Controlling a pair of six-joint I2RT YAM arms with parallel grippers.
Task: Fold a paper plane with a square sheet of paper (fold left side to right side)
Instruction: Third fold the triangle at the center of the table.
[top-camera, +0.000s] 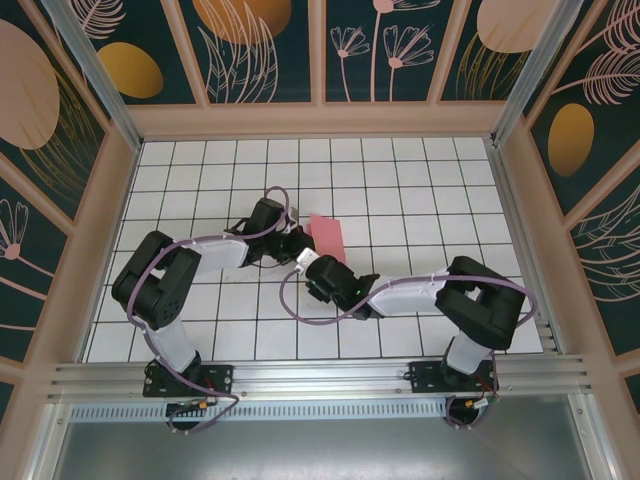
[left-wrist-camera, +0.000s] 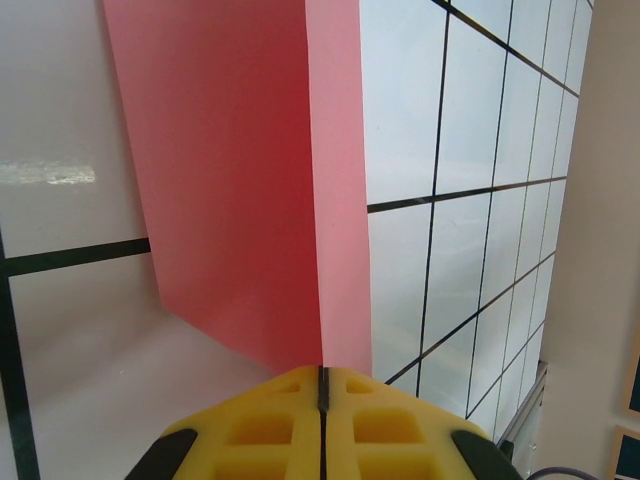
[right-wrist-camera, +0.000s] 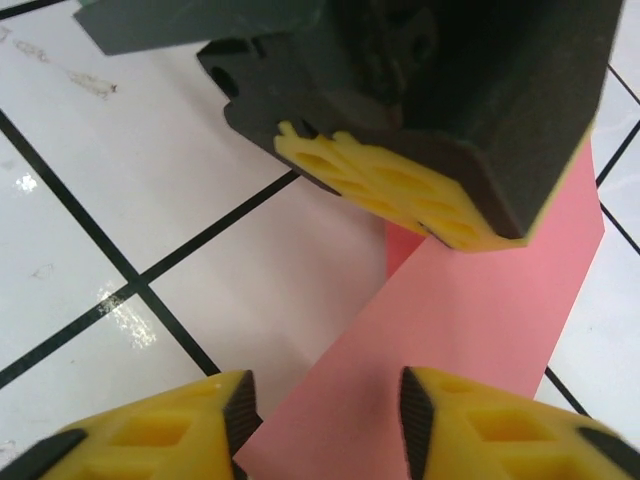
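two arms: both of yours reached inward and met near the middle of the white grid table, one from the left, one from the right.
left claw: your left gripper was clenched, its yellow pads pressed together. the near edge of the pink sheet of paper ran into the seam between them, so it was grasping the sheet.
right claw: your right gripper was released, its two yellow fingers apart with the sheet lying under the gap. you could not tell whether either finger touched it.
paper place: the sheet sat around the table's middle, just right of your left claw and just beyond your right claw.
paper shape: from the left wrist it showed a darker red face on the left and a paler pink strip on the right, meeting at a straight line.
table: white tiles with black lines, framed by pale wooden walls.
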